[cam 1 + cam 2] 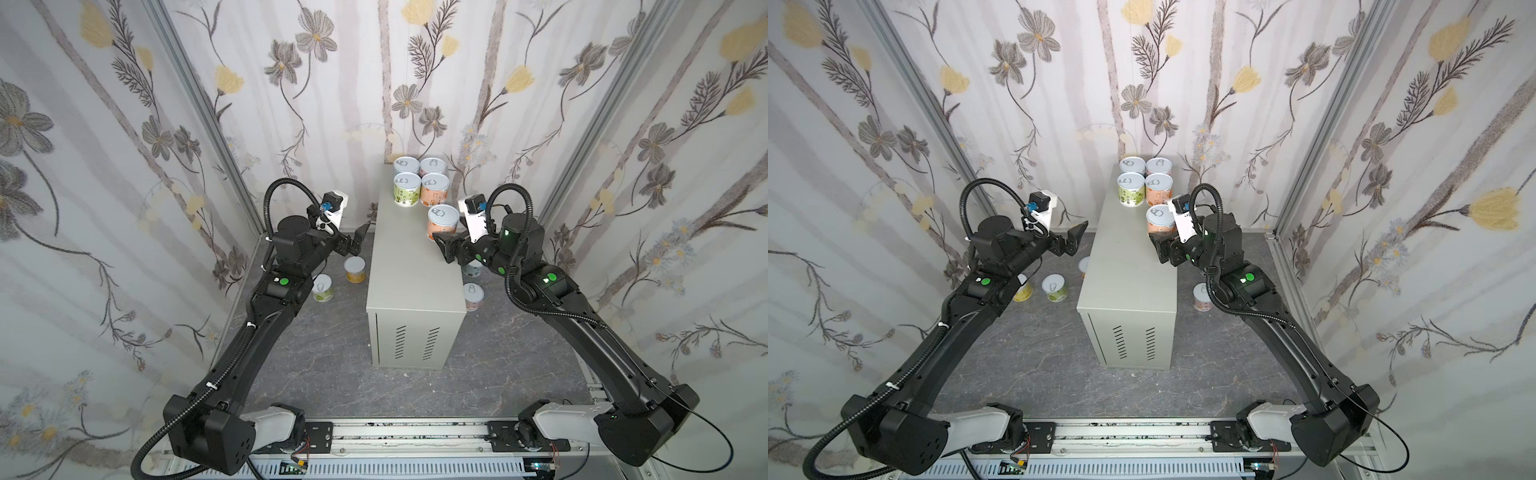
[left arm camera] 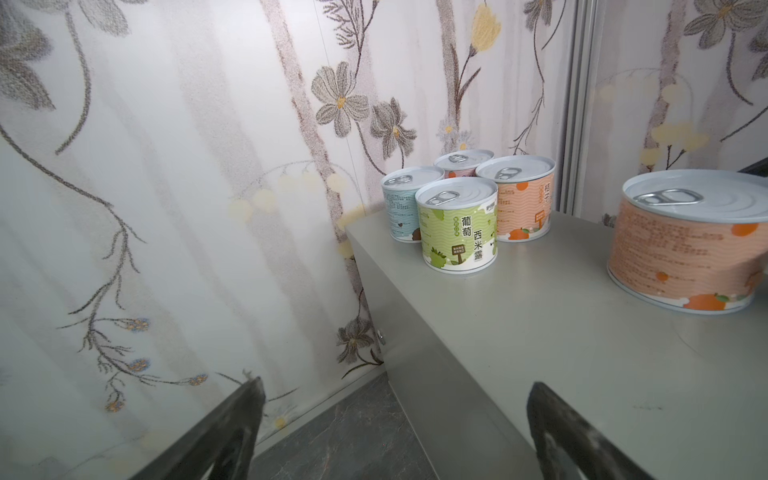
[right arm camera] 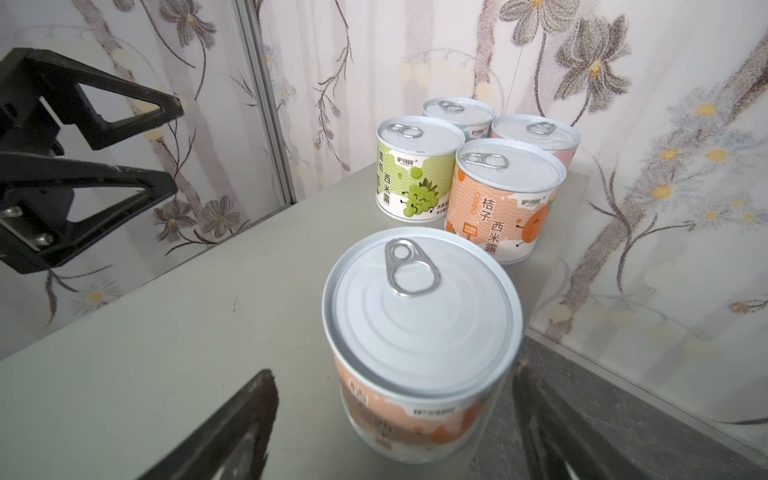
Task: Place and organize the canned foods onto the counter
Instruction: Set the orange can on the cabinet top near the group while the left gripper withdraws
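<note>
Two right fingers (image 3: 245,419) stand apart with the near orange tin (image 3: 419,316) between them. One finger shows a gap to the tin and the other is just beside it, so they are open around it. This tin stands upright on the bench (image 1: 411,266), very close to the bench's right edge.

The left fingers (image 2: 232,428) are spread wide and hold nothing. They hang beside the bench's left edge, over the floor (image 1: 332,374).

Four more tins stand in a tight square at the far end of the bench, by the wall: a green tin (image 2: 457,224), a far orange tin (image 2: 521,199), a blue tin (image 2: 401,208) and a pink tin (image 2: 463,160). A small gap lies between the square and the near orange tin. The near half of the bench top is bare, and so is the left side next to the near orange tin.

More tins stand on the floor on both sides of the bench. A yellow tin (image 1: 355,270) is near its left side.

The green tin reads 葡萄 西米露. The far orange tin reads 桔子 西米露. The smaller print is too tiny to read.
</note>
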